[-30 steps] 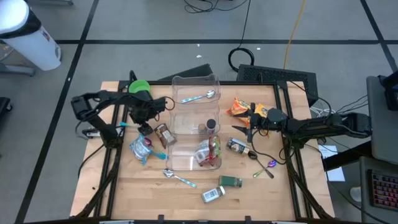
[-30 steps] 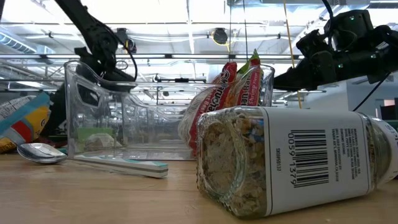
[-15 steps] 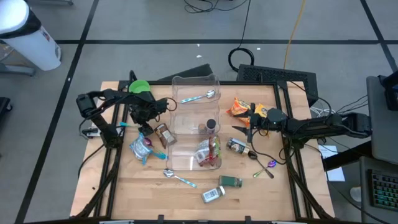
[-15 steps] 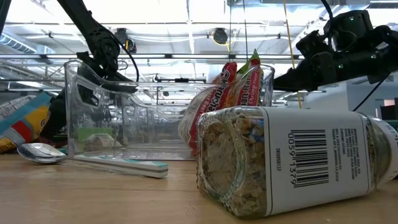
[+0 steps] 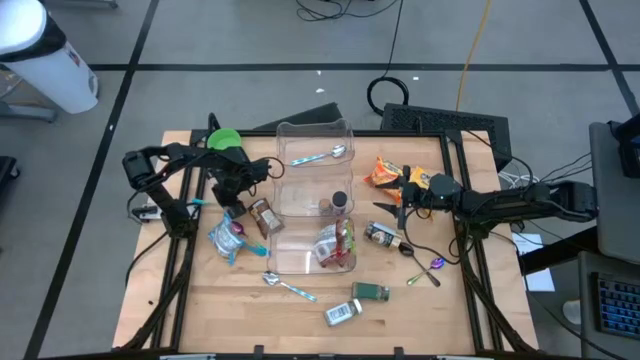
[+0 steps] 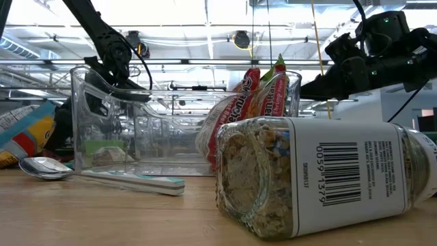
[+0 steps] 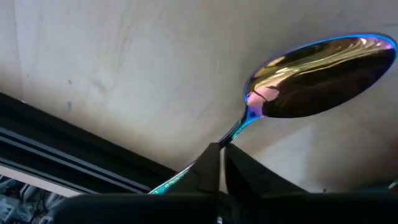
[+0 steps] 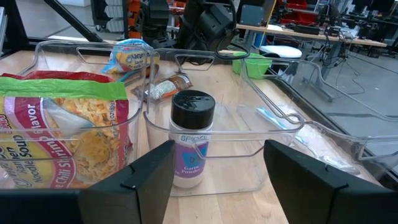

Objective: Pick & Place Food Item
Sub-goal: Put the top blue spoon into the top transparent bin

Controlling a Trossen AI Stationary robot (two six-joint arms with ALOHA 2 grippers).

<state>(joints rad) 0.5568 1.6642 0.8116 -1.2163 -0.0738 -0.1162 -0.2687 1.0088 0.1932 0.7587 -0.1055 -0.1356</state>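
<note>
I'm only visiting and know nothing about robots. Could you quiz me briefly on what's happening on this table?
1. True or false: the left gripper is shut on the handle of a shiny spoon.
2. What stands in the middle compartment of the clear bin? A: a black-capped spice bottle. B: a green bowl. C: a soup packet.
3. Fill in: the right gripper, facing the bin, has its fingers ____ (open or shut).

Key: 1 true; 2 A; 3 open.
</note>
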